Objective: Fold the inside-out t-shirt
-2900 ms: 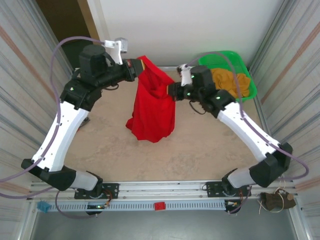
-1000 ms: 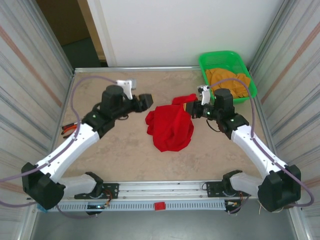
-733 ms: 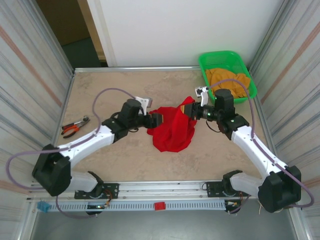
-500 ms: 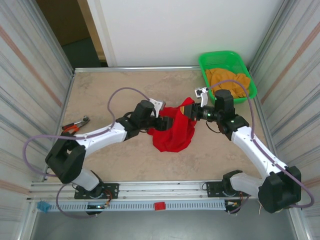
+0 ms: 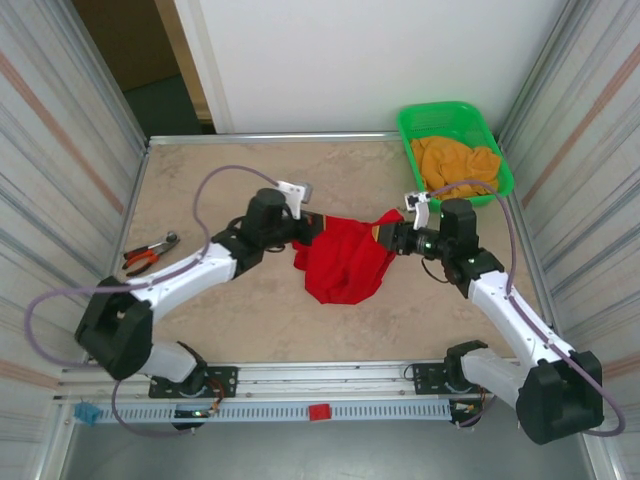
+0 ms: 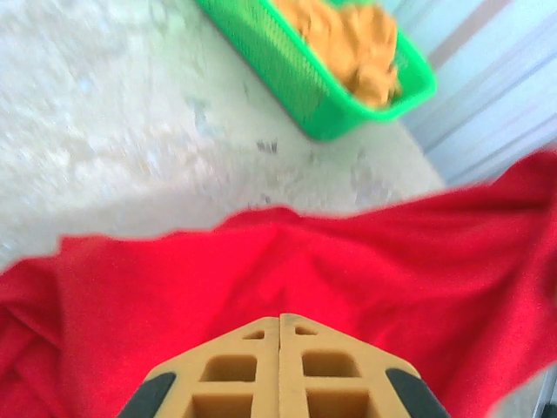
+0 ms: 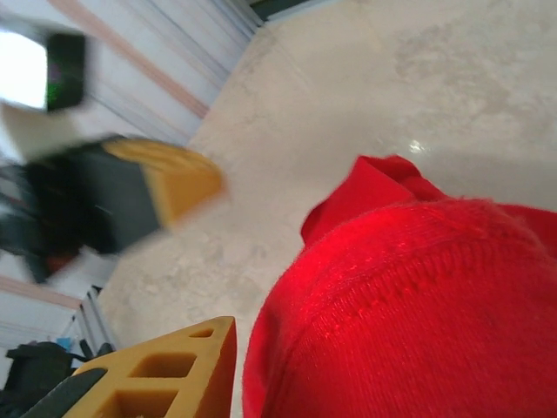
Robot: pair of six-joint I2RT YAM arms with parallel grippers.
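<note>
Top external view: the red t-shirt (image 5: 345, 262) hangs bunched over the middle of the table (image 5: 250, 175), between the two arms. It is not yet spread, so no fold can begin. The left gripper (image 5: 305, 236) sits at its upper left edge, jaws pressed together and apparently pinching cloth, with creases running toward its tips. The right gripper (image 5: 386, 237) meets the opposite edge, one finger beside the fabric — whether it grips, I cannot tell. Opposed holds would suit pulling the shirt flat. Well apart sit the green basket (image 5: 497, 165) holding orange cloth (image 5: 455, 160), and the pliers (image 5: 148, 252) at the left.
</note>
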